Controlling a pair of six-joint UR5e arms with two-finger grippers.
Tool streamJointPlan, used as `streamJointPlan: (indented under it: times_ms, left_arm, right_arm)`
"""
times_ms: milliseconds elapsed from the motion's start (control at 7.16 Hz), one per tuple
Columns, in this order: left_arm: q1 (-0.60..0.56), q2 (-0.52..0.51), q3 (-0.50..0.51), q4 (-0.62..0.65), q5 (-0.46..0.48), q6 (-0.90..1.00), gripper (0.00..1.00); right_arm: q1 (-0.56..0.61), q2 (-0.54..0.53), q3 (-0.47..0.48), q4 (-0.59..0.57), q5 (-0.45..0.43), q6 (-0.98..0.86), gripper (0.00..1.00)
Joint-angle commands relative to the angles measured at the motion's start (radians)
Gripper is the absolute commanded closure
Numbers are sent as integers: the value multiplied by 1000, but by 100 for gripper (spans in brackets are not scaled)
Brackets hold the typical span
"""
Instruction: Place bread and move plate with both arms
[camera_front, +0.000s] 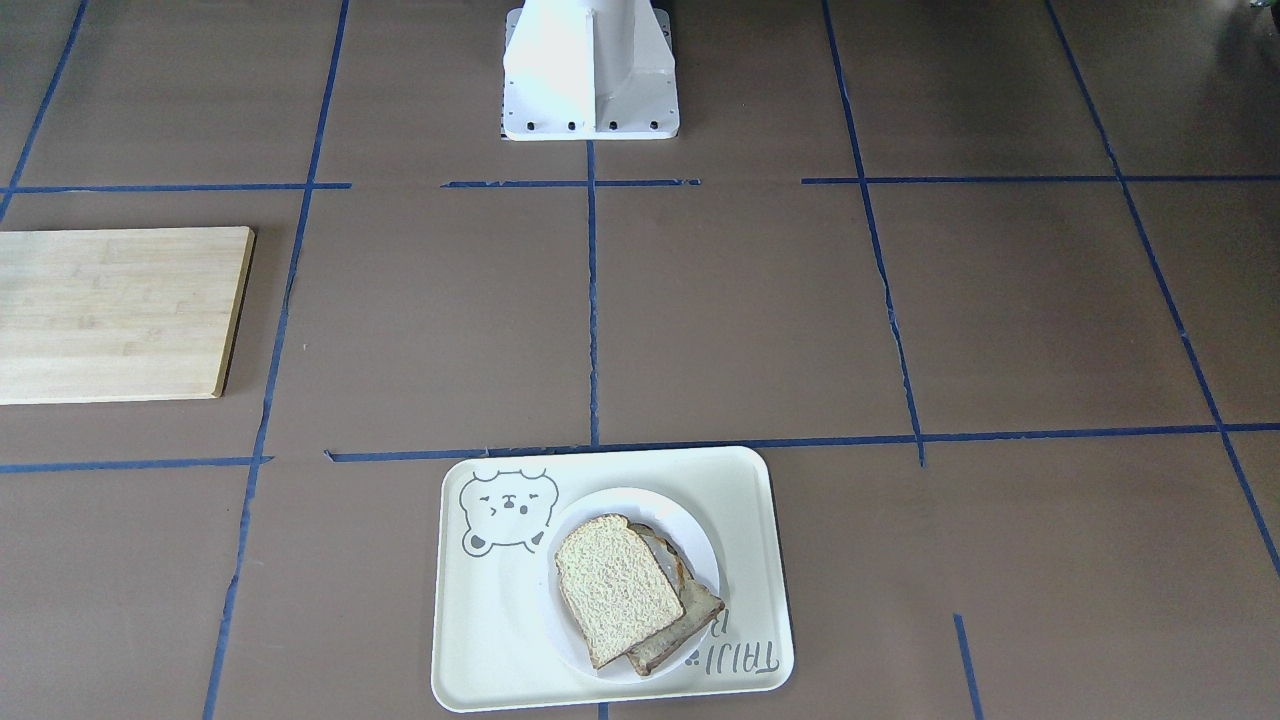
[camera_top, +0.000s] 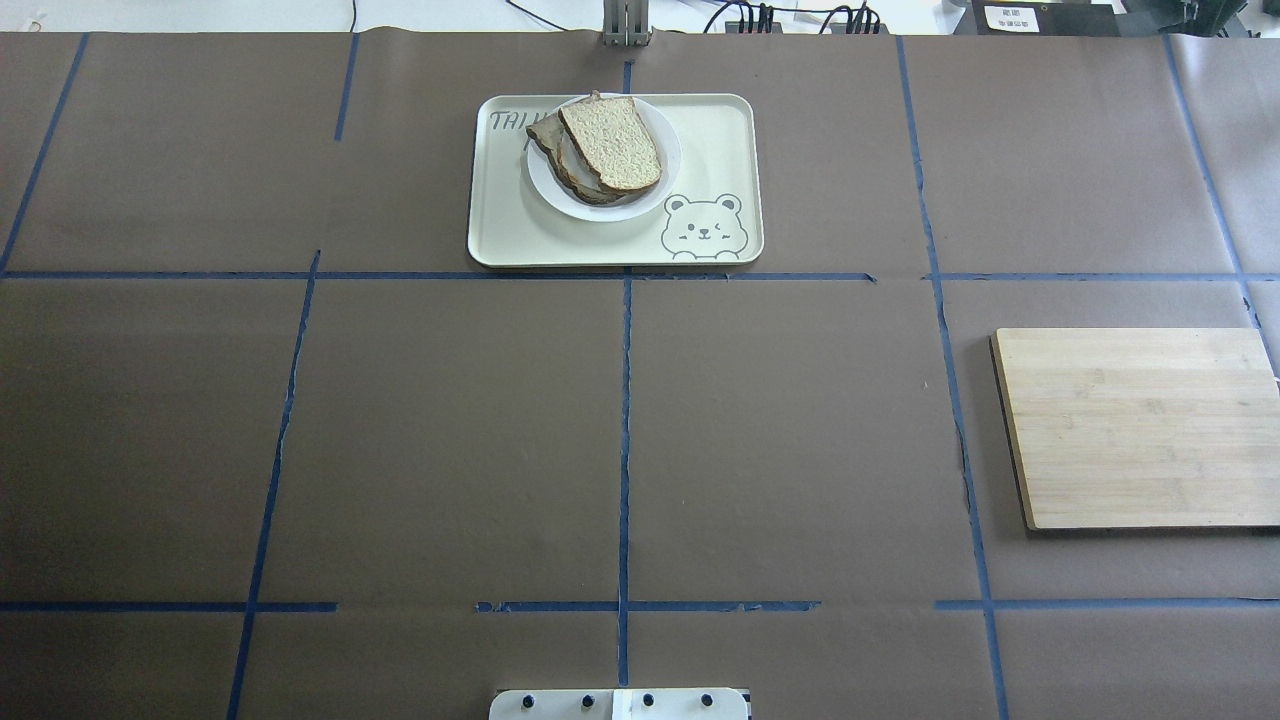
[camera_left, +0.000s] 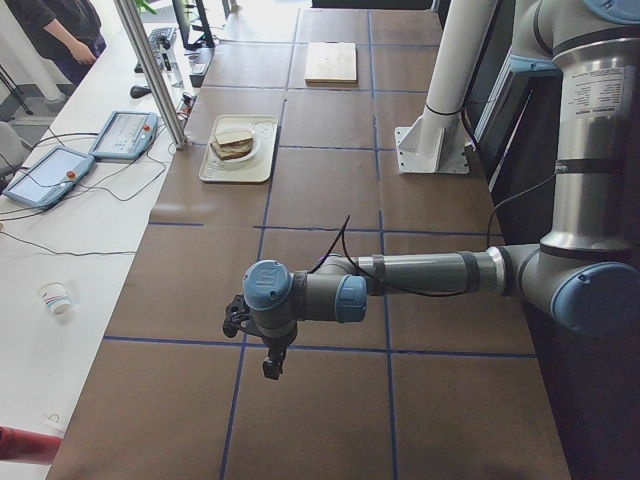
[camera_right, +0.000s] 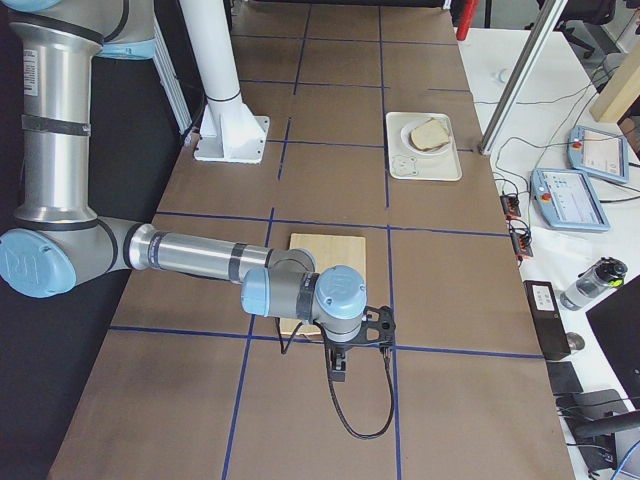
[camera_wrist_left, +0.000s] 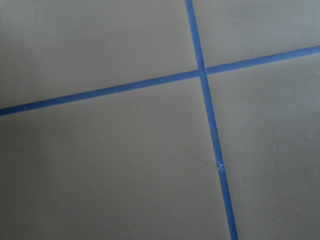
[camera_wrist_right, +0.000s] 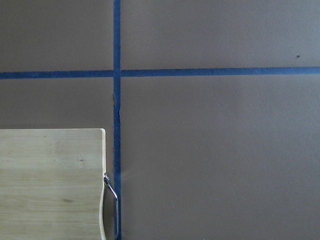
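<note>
Left arm (camera_left: 430, 272), right arm (camera_right: 190, 252) show only in side views.

A brown table (camera_top: 450, 430) gridded with blue tape (camera_top: 624, 440) adjoins a white bench (camera_left: 30, 370) holding pendants (camera_left: 124, 135).

Bread (camera_front: 617, 585): pale tan, speckled crumb, thin brown crust. Slice beneath (camera_front: 700, 610): darker brown; perhaps a whitish layer between, too small to tell. Plate (camera_front: 650, 503): plain white. Tray (camera_front: 500, 640): cream, grey bear outline, grey lettering. Table (camera_front: 750, 320): brown, blue tape grid. Board (camera_front: 115, 315): light wood, streaked grain. Left arm (camera_left: 430, 272), right arm (camera_right: 190, 255): silver-grey, light-blue caps.
</note>
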Motion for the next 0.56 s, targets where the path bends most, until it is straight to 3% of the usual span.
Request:
streamJointPlan:
  times_ms: [0,419]
  left_arm:
    - [0,2,-1,26,-3,0,0]
    - [0,7,-5,52,-3,-1,0]
  right_arm:
    - [-2,5,0,-3,15,20,0]
    - [-14,8,6,-51,45,20,0]
